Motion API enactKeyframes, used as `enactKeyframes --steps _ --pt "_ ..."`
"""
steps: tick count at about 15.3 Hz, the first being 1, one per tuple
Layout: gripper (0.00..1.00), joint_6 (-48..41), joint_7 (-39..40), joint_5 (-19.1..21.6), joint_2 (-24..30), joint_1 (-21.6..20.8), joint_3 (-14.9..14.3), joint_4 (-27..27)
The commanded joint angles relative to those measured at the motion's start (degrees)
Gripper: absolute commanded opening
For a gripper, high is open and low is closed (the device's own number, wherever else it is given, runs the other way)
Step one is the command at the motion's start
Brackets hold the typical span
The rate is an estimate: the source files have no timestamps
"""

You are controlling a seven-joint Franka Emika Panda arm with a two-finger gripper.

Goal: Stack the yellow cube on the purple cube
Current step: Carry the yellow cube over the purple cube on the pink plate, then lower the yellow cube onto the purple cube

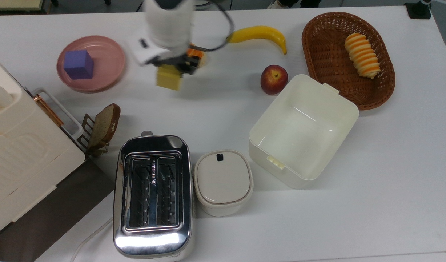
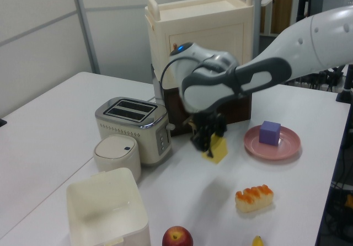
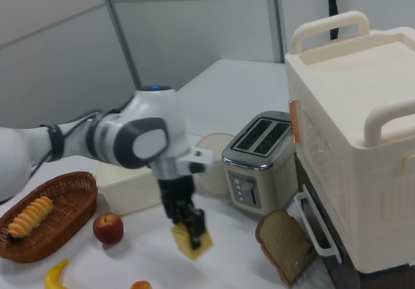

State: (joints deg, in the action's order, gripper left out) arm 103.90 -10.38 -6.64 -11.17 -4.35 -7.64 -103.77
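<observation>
Your two-finger gripper (image 1: 172, 71) pinches the matte pale-yellow cube (image 1: 168, 78), holding it tilted and clear of the white tabletop (image 1: 223, 109). In the top view, the blue-violet cube (image 1: 78, 64) sits on the round pink plate (image 1: 110, 62) to the top view's left, well apart.

Overhead top view – opposing side views, shared toaster (image 1: 152, 193).

Lab: robot arm (image 2: 309, 42), white table (image 1: 372, 163), partition walls (image 3: 194, 30).
</observation>
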Motion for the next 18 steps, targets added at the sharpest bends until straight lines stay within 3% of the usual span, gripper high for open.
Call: enactKeyframes --steps 1,5,8,11,18 --pt "0.5 2.4 11.4 0.0 0.7 0.9 -9.6 -0.7" --pt "0.51 8.1 21.4 2.1 -0.2 2.8 -17.5 -0.9" --pt "0.51 11.1 29.4 6.4 -3.1 4.4 -20.2 -1.2" --pt "0.52 14.5 30.5 6.8 -5.6 5.3 -20.6 -1.4" --pt "0.53 14.0 34.1 6.9 -4.5 7.0 -21.4 -3.0"
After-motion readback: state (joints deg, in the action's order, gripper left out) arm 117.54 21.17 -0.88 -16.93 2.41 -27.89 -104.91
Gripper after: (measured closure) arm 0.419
